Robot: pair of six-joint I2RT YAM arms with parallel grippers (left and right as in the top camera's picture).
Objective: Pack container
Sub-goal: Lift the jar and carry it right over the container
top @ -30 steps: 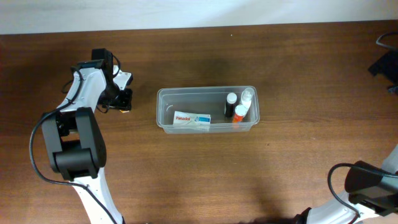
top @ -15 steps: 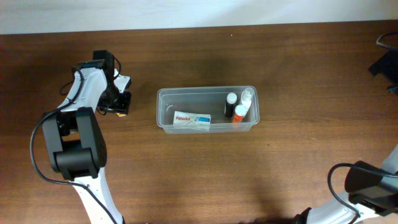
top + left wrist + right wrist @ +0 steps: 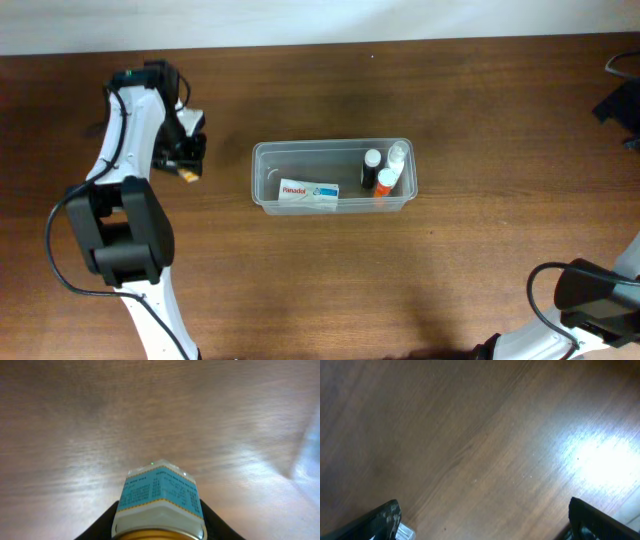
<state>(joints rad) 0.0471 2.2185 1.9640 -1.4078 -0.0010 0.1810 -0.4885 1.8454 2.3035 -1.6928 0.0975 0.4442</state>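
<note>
Overhead: the left gripper (image 3: 187,158) sits well to the left of the container (image 3: 330,147), clamped on a small bottle (image 3: 188,174), presumably next to go in. The container is mid-table with a Panadol box (image 3: 308,192) lying flat in it and three little bottles (image 3: 385,180) bunched at its right end, so the left end looks like the free spot.

Left wrist: that small bottle fills the view, with a blue label and gold cap, pinched between the black fingers (image 3: 97,527) with bare wood beyond it.

Right wrist: the right gripper (image 3: 484,510) has its jaws wide apart with nothing between them, likely just parked.

The table (image 3: 300,280) is dark brown wood grain with a glare patch, and there's a pale wall (image 3: 300,20) along the far edge.
</note>
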